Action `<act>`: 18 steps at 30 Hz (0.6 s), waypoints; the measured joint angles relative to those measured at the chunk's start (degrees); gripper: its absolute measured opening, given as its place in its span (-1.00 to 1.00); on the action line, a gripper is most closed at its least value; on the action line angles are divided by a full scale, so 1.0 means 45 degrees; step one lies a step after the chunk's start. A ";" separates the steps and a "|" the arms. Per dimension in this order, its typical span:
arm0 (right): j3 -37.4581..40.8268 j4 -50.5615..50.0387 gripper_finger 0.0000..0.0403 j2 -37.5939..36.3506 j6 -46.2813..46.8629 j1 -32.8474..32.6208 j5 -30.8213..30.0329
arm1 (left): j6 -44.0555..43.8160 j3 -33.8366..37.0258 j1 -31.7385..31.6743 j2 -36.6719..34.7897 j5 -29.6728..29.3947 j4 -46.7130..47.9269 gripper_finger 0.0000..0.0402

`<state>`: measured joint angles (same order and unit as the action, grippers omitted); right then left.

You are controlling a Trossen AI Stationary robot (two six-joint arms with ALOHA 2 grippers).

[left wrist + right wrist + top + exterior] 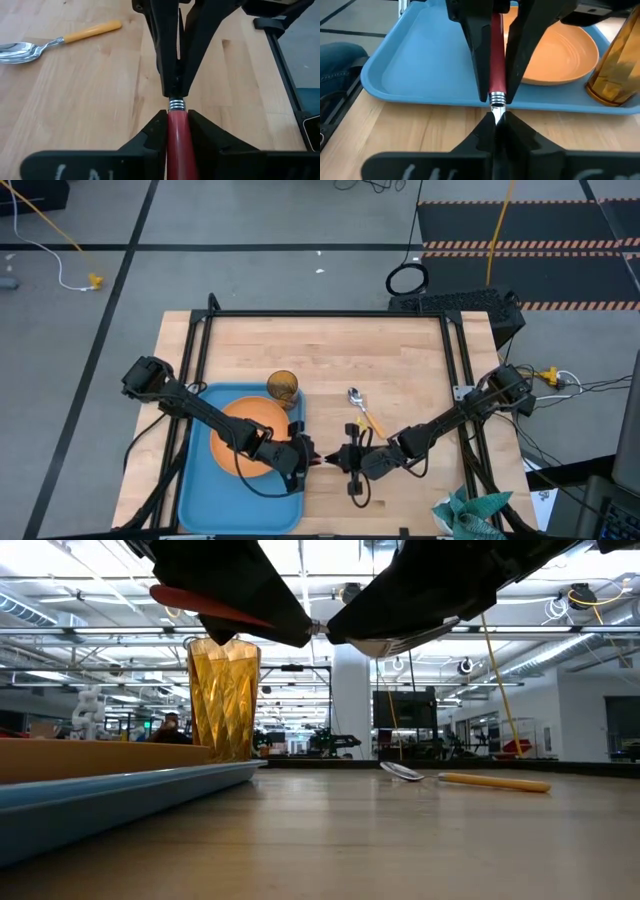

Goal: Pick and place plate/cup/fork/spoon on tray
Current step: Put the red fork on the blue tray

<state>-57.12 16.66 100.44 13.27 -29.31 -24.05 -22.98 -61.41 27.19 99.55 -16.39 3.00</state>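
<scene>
The fork (325, 460) hangs in the air just right of the light-blue tray (205, 500), caught between both grippers. My left gripper (176, 117) is shut on its red handle. Facing it, my right gripper (496, 122) is shut on its metal end, and the tines show beneath those fingers. On the tray, the orange plate (240, 430) lies flat and the amber cup (283, 388) stands upright at the far right corner. The spoon (362, 412) lies on the bare wood, to the right of the cup. My left gripper pinches the fork's red handle (177, 137) between its two fingers, close to the ribbed metal collar. The fingers slant down from the table's left and lie along the fork. The fork is clear of table and tray. My right gripper pinches the fork's metal neck (497, 111) just past the collar, between its two shut fingers. The fingers slant down from the table's right, along the fork, tip to tip with the left gripper. The tines show below my own fingers.
A black frame (330, 313) runs along the table's far, left and right sides. A teal cloth (470, 515) lies at the near right corner. Bare wood stretches right of the tray around the spoon (465, 778). The cup (223, 695) stands near the tray's right rim.
</scene>
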 joint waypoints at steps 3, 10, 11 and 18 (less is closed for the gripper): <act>0.0005 0.0489 -0.81 0.0010 -0.0406 -0.0129 -0.0057 | 0.0010 0.0000 0.0091 0.0000 0.0124 0.0002 -0.67; -0.0010 0.1606 -0.45 -0.0010 -0.0456 -0.0401 -0.0393 | -0.0306 0.0010 0.0670 0.0000 0.0105 0.0272 -0.67; -0.0010 0.1740 -0.41 -0.0016 -0.0495 -0.0441 -0.0591 | -0.0427 0.0010 0.0809 0.0000 0.0099 0.0447 -0.67; -0.0010 0.1609 -0.28 -0.0637 -0.0965 -0.0854 -0.1399 | -0.1624 0.0010 0.2079 0.0000 -0.0159 0.1716 -0.67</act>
<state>-57.17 23.90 97.58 8.93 -33.15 -30.34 -30.29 -61.36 36.54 99.55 -17.11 10.73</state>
